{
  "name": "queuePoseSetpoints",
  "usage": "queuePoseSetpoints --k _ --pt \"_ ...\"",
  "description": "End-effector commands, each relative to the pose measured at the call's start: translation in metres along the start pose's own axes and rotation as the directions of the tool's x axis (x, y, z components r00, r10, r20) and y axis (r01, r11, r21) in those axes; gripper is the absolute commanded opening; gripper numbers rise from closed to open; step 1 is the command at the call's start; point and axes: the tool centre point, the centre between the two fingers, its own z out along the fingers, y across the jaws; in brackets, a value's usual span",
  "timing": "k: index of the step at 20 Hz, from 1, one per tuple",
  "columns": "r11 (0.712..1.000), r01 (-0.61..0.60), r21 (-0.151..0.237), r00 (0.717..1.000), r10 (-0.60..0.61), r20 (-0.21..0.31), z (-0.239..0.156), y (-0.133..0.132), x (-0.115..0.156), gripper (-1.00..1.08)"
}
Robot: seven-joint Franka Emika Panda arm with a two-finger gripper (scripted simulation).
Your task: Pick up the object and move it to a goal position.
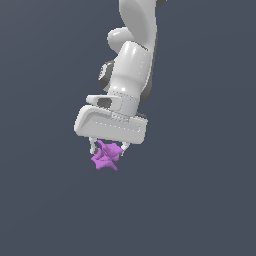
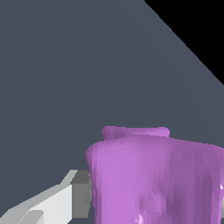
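Observation:
The bright purple star-like object (image 1: pixel 106 156) sits between the two short fingers under my white gripper (image 1: pixel 107 149) in the exterior view. Its stubby arms stick out below the fingertips. The fingers press on it from both sides, so the gripper is shut on it. In the wrist view the object (image 2: pixel 153 179) fills the lower right, very close to the camera, with one grey-white finger (image 2: pixel 65 199) touching its side. The other finger is hidden behind the object.
A plain dark grey surface (image 1: pixel 200 200) surrounds the arm. In the wrist view a black area (image 2: pixel 201 26) lies beyond the grey surface's straight edge.

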Motion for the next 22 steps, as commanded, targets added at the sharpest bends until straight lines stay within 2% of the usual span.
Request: queuePoseSetpoints --k 1,12,22 --pt "0.999 -0.013 -0.030 1.000 0.013 -0.019 -0.007 0.007 0.008 -1.00" --pt "0.986 -0.072 -0.151 0.993 0.058 -0.099 -0.040 0.036 0.039 -1.00" --pt "0.956 -0.136 -0.261 0.980 0.091 -0.178 -0.076 0.061 0.064 -1.00"
